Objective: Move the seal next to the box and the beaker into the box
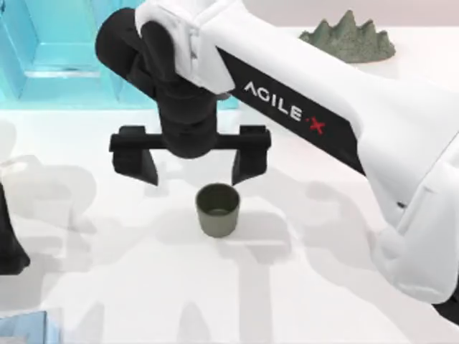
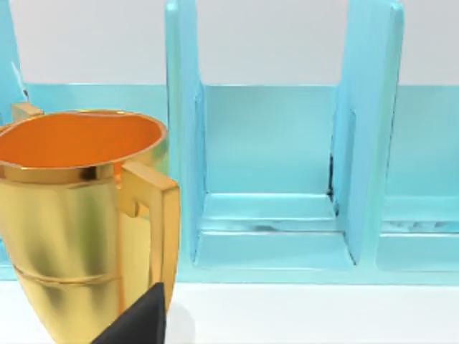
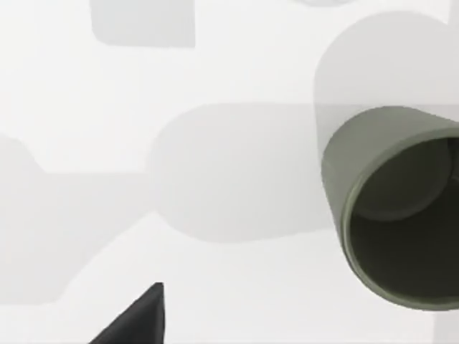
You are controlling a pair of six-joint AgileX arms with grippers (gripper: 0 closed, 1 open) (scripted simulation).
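Right gripper (image 1: 191, 166) hangs spread, seemingly just beyond beaker (image 1: 217, 209).

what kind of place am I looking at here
Likely a rendered tabletop test scene, not a real room: a plain white table, a translucent blue box at its far left, and props like a gold cup and green rock model. The right claw hangs open above the beaker.
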